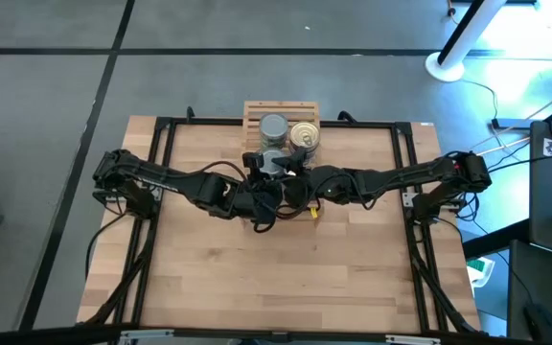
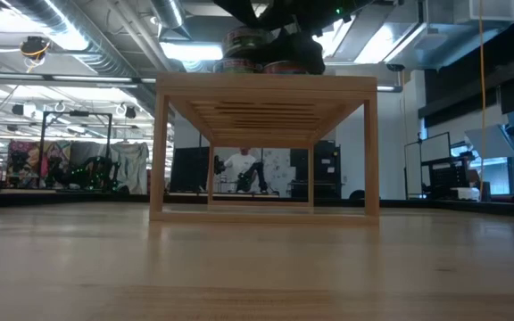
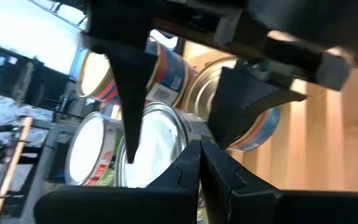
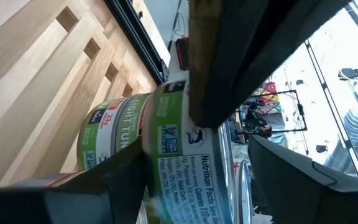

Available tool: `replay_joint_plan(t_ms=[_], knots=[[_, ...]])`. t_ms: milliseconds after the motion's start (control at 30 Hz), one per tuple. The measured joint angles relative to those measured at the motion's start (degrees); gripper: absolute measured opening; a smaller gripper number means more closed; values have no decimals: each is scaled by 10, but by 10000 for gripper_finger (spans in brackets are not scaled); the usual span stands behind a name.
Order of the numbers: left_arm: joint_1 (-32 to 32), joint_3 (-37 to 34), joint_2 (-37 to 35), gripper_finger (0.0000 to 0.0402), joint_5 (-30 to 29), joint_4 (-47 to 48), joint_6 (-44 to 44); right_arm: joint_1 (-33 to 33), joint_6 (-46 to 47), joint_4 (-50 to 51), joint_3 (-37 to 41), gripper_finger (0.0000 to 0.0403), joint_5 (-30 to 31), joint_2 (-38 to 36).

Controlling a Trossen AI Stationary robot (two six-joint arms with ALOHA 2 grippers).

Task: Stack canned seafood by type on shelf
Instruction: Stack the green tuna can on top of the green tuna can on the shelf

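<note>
The light-wood slatted shelf (image 1: 281, 107) stands at the table's far edge and is seen as a tall rack (image 2: 264, 89) in the low view. On it stand stacks of tins, one with a silver top (image 1: 273, 126) and one with a gold top (image 1: 304, 134). Both grippers meet above the shelf's near part. My right gripper (image 4: 191, 180) is part open around a green-labelled tin (image 4: 182, 155) with a silver top (image 1: 274, 161). Another green-labelled tin (image 4: 114, 134) sits right behind it on the slats. My left gripper (image 3: 201, 152) is shut and empty, close beside the held tin (image 3: 157, 140). My right gripper pinches the green-labelled tin between its two fingers (image 4: 114, 180), which stand on opposite sides of it; the label (image 4: 185, 168) shows between them. It comes in from the table's right. Whether the tin rests on the tin beside it or hangs free, I cannot tell.
More tins with red, blue and green labels (image 3: 98, 68) crowd the shelf top beside the held one. The butcher-block table (image 1: 276, 278) stretches toward the near edge, inside a black frame (image 1: 161, 192). A yellow tag (image 1: 311, 211) hangs below the right arm. Cables lie at both sides.
</note>
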State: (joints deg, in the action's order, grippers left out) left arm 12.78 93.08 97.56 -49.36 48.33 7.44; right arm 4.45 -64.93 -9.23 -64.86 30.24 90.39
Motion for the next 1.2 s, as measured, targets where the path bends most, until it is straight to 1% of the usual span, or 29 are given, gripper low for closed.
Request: replay_joint_plan(t_ms=[100,467,700,1200], knots=[[0,0,0,5,-9,8,0,0,0,-2,0,270,-1,0],[-1,0,0,5,-11,8,0,0,1,-5,0,270,-3,0],[-1,0,0,5,-36,41,-3,1,1,-9,0,270,-3,0],[-1,0,0,5,-37,80,-12,1,1,-9,0,270,-3,0]])
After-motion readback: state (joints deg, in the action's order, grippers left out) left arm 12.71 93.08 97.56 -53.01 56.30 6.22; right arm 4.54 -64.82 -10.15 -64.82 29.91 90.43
